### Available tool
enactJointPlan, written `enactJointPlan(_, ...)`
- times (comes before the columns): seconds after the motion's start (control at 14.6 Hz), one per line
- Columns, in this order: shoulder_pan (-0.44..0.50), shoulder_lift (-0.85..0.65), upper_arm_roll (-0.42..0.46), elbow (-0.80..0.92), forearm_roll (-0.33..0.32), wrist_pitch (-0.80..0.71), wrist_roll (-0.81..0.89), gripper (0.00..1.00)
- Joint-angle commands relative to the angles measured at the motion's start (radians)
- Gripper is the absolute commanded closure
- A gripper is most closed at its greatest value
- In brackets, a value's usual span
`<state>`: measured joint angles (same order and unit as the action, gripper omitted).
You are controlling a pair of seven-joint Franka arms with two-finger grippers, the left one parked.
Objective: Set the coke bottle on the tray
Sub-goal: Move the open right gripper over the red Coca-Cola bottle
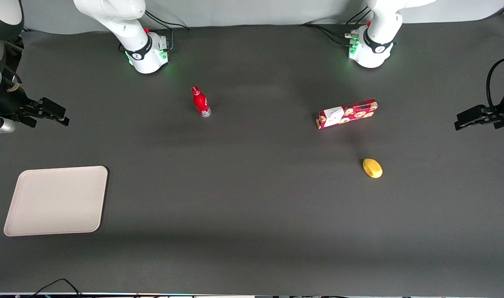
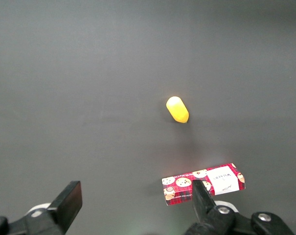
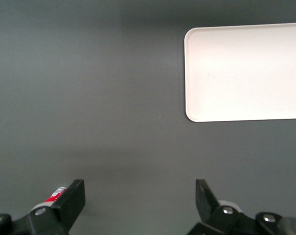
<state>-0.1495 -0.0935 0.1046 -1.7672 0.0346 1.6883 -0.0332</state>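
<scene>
The coke bottle (image 1: 201, 102) is a slim red bottle with a red cap and silvery base. It stands upright on the dark table, a little nearer the front camera than the working arm's base. Only a sliver of the coke bottle (image 3: 56, 194) peeks past one finger in the right wrist view. The cream tray (image 1: 57, 200) lies flat and bare at the working arm's end of the table, near the front edge; the tray (image 3: 245, 73) also fills part of the right wrist view. My gripper (image 1: 58, 114) hovers open above the table, farther from the camera than the tray. Nothing is between the gripper (image 3: 138, 188) fingers.
A long red biscuit box (image 1: 346, 113) lies toward the parked arm's end of the table. A yellow lemon-like object (image 1: 372, 168) sits nearer the camera than the box. Both arm bases (image 1: 146, 51) stand at the table's back edge.
</scene>
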Motion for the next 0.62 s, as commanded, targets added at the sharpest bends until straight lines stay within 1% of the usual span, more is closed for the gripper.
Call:
enactJointPlan(0.0,0.004,-0.017,-0.005,-0.020,0.013,0.017,0.021,0.00)
enactJointPlan(0.55,0.004,-0.014,0.003,-0.020,0.010,0.017,0.021,0.00)
